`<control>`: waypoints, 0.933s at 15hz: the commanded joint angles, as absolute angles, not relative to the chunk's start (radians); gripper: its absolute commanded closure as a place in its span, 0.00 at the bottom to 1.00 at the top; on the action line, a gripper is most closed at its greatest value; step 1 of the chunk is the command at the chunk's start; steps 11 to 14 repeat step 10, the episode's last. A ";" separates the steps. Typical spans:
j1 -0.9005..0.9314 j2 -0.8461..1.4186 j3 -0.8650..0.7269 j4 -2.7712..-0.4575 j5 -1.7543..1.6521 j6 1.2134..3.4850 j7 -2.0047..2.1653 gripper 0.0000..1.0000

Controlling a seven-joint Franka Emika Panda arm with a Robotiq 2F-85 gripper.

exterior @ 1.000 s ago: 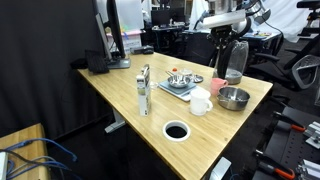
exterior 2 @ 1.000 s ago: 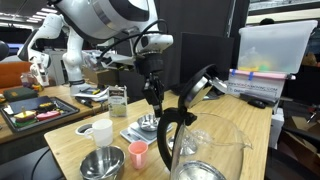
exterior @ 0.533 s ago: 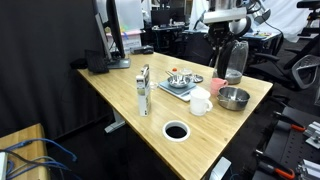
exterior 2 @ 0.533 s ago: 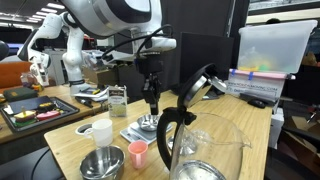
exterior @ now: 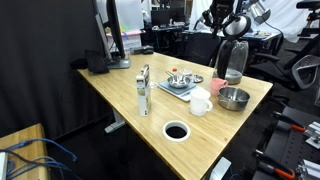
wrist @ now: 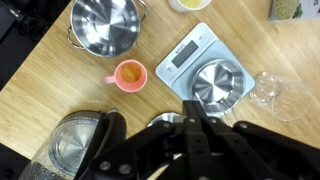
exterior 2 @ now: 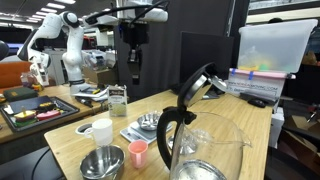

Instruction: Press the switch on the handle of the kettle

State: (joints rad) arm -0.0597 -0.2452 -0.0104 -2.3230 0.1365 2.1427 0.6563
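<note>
The kettle [exterior: 234, 62] stands at the table's far corner, with a greyish see-through body and a black top. In an exterior view it fills the foreground [exterior 2: 212, 148], its black curved handle [exterior 2: 164, 132] on the left side. In the wrist view it sits at the bottom left [wrist: 70, 152]. My gripper [exterior 2: 136, 78] hangs fingers-down, well above the table and apart from the kettle. It also shows in an exterior view [exterior: 223, 28]. In the wrist view the fingers [wrist: 190, 104] are pressed together and hold nothing.
A steel bowl [wrist: 103, 25], a pink cup [wrist: 129, 75], and a scale [wrist: 185, 62] carrying a small steel bowl [wrist: 216, 82] lie below me. A clear glass [wrist: 276, 92] is to the right. A white mug [exterior: 200, 102] stands mid-table, near a round table hole [exterior: 176, 130].
My gripper has risen from just above the kettle's handle and pulled up and away from it. The kettle and other objects have not moved.
</note>
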 commanded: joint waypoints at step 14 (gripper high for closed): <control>-0.069 -0.336 -0.020 -2.335 0.253 1.936 0.461 0.62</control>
